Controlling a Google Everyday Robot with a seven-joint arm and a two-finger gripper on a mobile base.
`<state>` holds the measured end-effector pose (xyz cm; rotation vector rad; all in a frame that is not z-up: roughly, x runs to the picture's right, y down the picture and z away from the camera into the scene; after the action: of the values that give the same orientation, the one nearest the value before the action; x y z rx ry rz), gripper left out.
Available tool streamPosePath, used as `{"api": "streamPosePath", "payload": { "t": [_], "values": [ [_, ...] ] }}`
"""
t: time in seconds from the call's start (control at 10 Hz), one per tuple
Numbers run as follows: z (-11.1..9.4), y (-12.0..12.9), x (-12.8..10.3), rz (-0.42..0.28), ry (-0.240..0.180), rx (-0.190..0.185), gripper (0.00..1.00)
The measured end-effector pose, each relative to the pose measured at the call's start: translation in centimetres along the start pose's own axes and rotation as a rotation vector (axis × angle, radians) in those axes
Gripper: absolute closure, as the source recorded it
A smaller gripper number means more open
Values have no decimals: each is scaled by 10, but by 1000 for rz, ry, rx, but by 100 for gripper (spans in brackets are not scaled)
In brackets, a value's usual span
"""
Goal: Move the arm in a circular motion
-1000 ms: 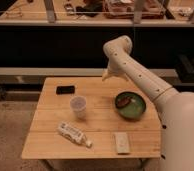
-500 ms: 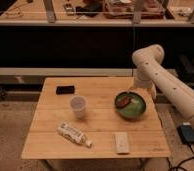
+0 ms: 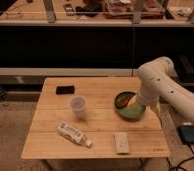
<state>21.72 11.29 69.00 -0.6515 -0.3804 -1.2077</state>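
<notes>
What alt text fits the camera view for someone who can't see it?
A cream-white robot arm reaches in from the right, its gripper raised beside the right rim of a green bowl on a wooden table. A clear cup, flat black item, lying bottle and pale block share the table.

1. Dim, warm indoor light from above falls on the wooden table point(image 3: 102, 125), which spreads left of the gripper point(image 3: 154, 108) hanging at its right edge beside the green bowl point(image 3: 130, 106).
2. The cream-white arm point(image 3: 162, 82) above the gripper is the brightest surface.
3. Behind the gripper, the shelf front point(image 3: 90, 50) lies in deep shadow.
</notes>
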Motion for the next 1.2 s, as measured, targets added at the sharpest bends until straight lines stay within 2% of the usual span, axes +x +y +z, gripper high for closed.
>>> {"api": "streamPosePath", "payload": {
  "t": [0.1,0.2,0.3,0.5,0.7,0.8,0.9,1.0,1.1,1.2],
  "values": [
    [-3,-25,-19,-66,2,7,20],
    [-2,-68,-43,-164,-4,29,20],
    [1,-96,-57,-225,-16,50,20],
    [5,-187,-85,-393,-32,140,20],
    [1,-257,-85,-503,-11,214,20],
    [-4,-293,-75,-549,11,250,20],
    [-11,-331,-38,-584,71,275,20],
    [-15,-341,-5,-583,112,270,20],
    [-17,-336,46,-554,163,240,20],
    [-15,-298,116,-474,212,166,20]
  ]
}}
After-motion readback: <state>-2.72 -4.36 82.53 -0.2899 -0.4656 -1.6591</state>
